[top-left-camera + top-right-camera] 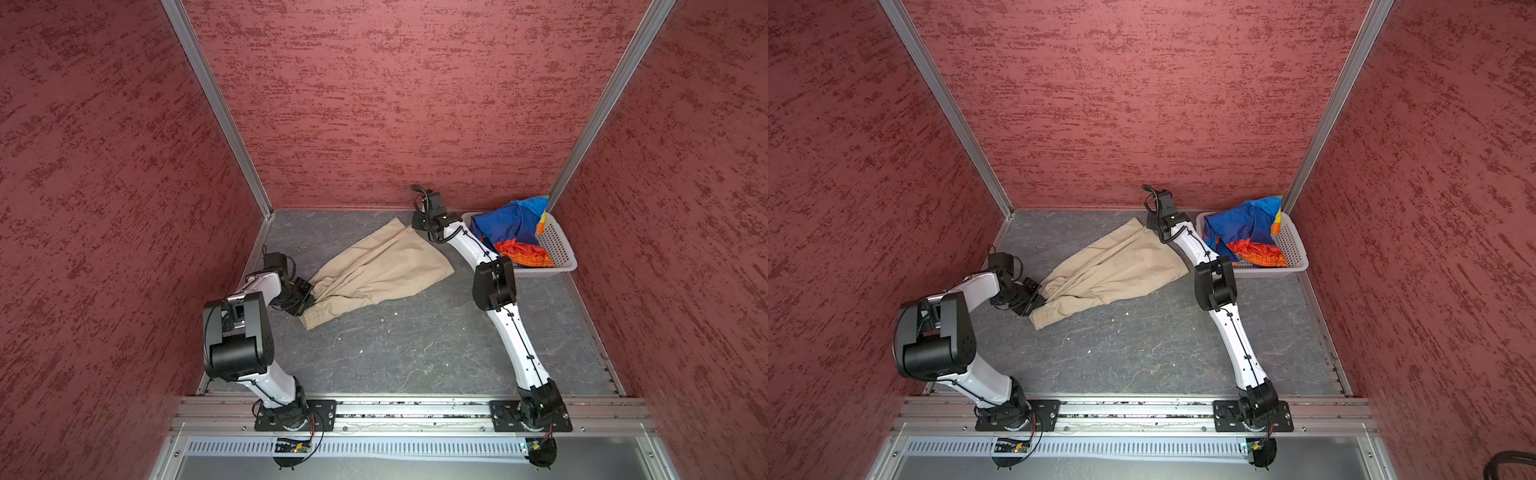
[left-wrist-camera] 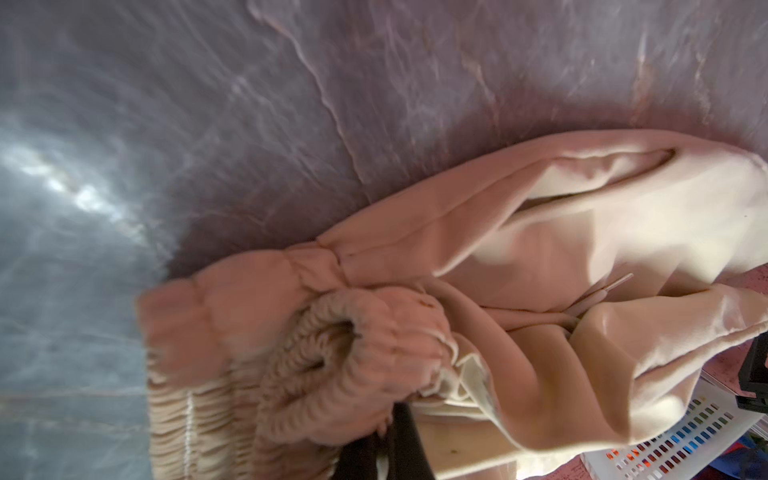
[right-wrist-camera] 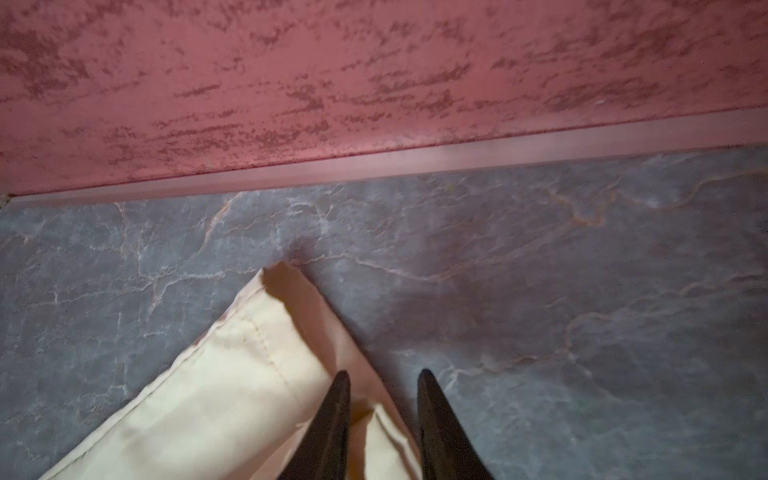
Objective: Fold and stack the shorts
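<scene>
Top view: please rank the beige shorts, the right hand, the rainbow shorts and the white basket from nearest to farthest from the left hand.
1. beige shorts: waistband in the left hand, centre-left.
2. right hand: at the shorts' far corner, centre back.
3. rainbow shorts and the white basket holding them, back right corner: too close to call.

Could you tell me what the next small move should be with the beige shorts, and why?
Probably the left gripper should open and let go of the waistband. The beige shorts lie stretched out on the table, the left gripper pinches the bunched waistband, and the right gripper stands with jaws apart over the far hem, holding nothing.
</scene>
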Controlling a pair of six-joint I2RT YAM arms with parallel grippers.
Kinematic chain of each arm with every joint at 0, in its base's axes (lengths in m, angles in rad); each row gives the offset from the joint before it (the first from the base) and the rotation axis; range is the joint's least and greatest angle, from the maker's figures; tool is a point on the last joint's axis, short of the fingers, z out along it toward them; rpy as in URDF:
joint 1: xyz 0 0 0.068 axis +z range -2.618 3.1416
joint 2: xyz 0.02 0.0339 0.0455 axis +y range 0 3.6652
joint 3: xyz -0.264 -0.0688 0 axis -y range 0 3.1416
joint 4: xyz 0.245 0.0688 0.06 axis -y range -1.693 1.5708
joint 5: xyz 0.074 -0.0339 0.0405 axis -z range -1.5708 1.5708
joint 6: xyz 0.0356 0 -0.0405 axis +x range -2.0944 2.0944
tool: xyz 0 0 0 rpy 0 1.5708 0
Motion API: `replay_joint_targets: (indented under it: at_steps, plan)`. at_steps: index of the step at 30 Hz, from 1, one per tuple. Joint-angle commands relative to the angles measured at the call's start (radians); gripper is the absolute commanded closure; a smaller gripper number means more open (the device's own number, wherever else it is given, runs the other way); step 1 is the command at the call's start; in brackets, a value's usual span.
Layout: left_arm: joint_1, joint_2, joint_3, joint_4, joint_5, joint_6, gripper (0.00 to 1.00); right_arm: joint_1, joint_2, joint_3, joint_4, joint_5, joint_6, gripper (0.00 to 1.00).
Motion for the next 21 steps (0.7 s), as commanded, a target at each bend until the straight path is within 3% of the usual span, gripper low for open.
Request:
replay_joint_targets:
  at_steps: [1, 3, 8, 14, 21]
  plan:
    - [0.009, -0.052, 0.030, -0.071, -0.056, -0.001, 0.95, 0.000, 0.000, -0.004, 0.056, -0.009, 0.014, 0.73]
    - [0.005, -0.089, 0.044, -0.094, -0.060, -0.003, 0.94, -0.001, -0.023, -0.025, 0.053, -0.013, 0.007, 0.72]
    - [-0.001, -0.167, 0.082, -0.145, -0.045, -0.015, 0.86, 0.001, -0.156, -0.201, 0.095, -0.041, 0.008, 0.51]
    - [-0.030, -0.233, 0.132, -0.240, -0.020, -0.028, 0.97, 0.035, -0.427, -0.563, 0.219, -0.049, -0.002, 0.50]
    - [-0.030, -0.310, 0.109, -0.324, -0.046, -0.040, 0.98, 0.151, -0.676, -0.910, 0.326, -0.065, -0.002, 0.50]
